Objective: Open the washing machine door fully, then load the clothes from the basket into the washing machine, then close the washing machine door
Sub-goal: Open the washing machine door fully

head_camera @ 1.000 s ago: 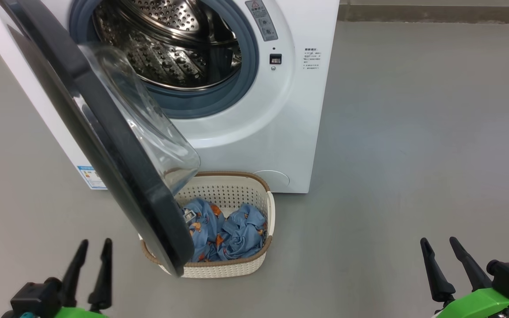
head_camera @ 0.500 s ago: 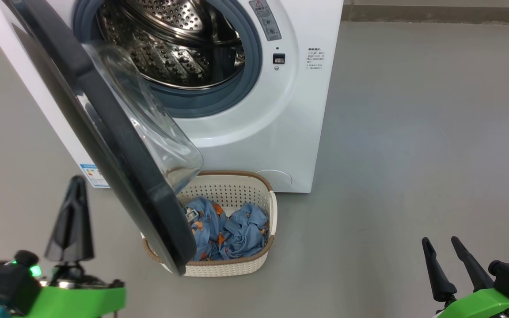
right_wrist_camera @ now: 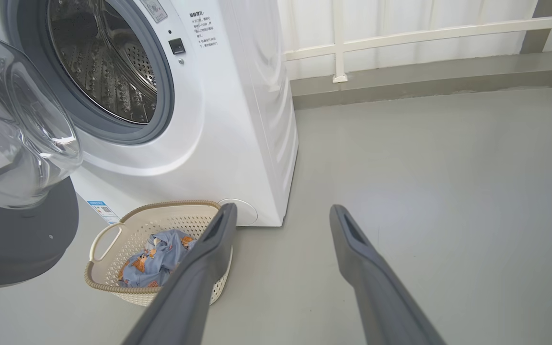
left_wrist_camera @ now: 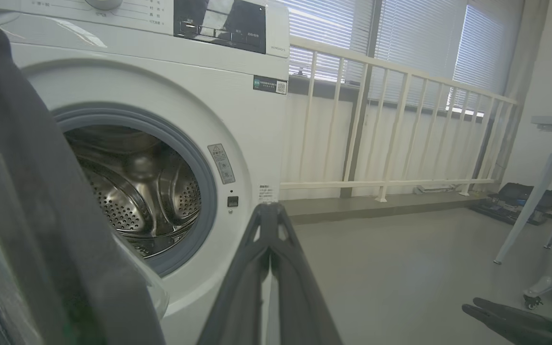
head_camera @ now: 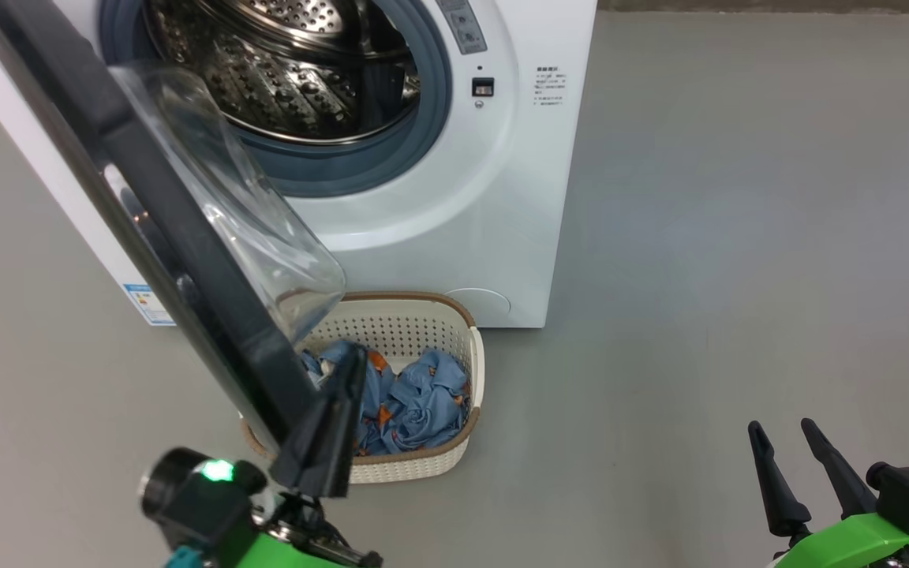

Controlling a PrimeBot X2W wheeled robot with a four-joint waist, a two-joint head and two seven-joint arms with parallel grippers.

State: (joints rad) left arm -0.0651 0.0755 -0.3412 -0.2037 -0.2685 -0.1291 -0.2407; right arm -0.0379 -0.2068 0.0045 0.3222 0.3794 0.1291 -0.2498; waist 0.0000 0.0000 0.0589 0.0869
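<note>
Door [head_camera: 233,331] only half open, overhanging the basket [head_camera: 423,465] of clothes [head_camera: 415,402] in front of the washer [head_camera: 439,237]. My left jaws are closed at its near edge, right jaws open and idle. I'll need to shove it left.

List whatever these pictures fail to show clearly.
- Basket, left end, head view: behind the door and left gripper.
- Whether that shut gripper touches the door: their overlap hides it.
- Door's top, head view: cut off by the edge.
- Label on the washer: too small to read.
</note>
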